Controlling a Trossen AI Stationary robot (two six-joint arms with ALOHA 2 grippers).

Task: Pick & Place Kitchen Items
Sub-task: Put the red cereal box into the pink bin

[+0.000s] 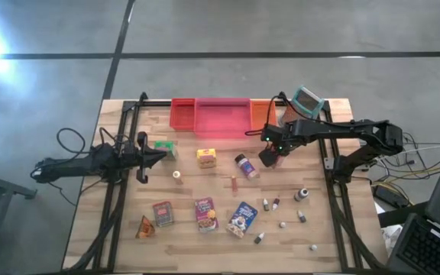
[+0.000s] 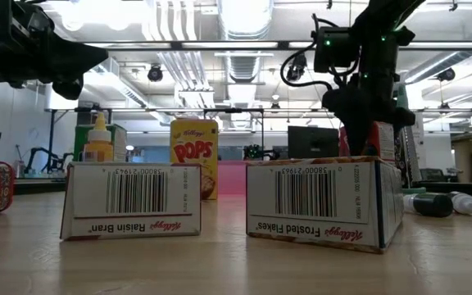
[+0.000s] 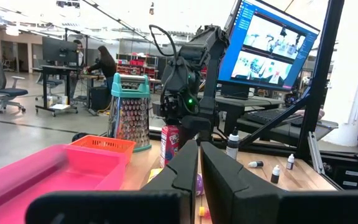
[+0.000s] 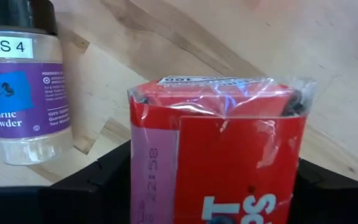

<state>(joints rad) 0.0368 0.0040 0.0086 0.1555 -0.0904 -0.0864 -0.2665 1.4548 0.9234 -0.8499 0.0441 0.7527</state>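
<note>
Over the far right part of the table, in the high view, the right gripper (image 1: 270, 157) hangs just in front of the orange tray bin (image 1: 259, 114), with the garlic powder jar (image 1: 244, 166) lying on its side on the wood just beside it. The left gripper (image 1: 161, 156) waits at the left side, fingers pressed together, near the green box (image 1: 166, 147). The yellow box (image 1: 206, 157) sits between the two arms. The nearer half of the table holds three more boxes in a row — a dark red one (image 1: 163, 214), a purple one (image 1: 205, 214) and a blue one (image 1: 242, 218) — plus the orange wedge (image 1: 144, 228) and several tiny bottles (image 1: 275, 203) scattered to the right.

In the low view, the Raisin Bran box (image 2: 131, 199) and the Frosted Flakes box (image 2: 324, 201) stand nearest the camera, the Pops box (image 2: 195, 156) behind them. The right arm comes down beyond the Frosted Flakes box, with a red packet (image 2: 381, 138) at its lower end.

In the left wrist view, that arm's two fingers (image 3: 182, 171) meet with no gap, and the pink tray bin (image 3: 36, 177) lies alongside.

In the right wrist view, the red plastic-wrapped packet (image 4: 219, 152) fills the space between the dark fingers (image 4: 101, 171), which stand close at either side — gripping it, still on the wood, with the jar lying beside it.
</note>
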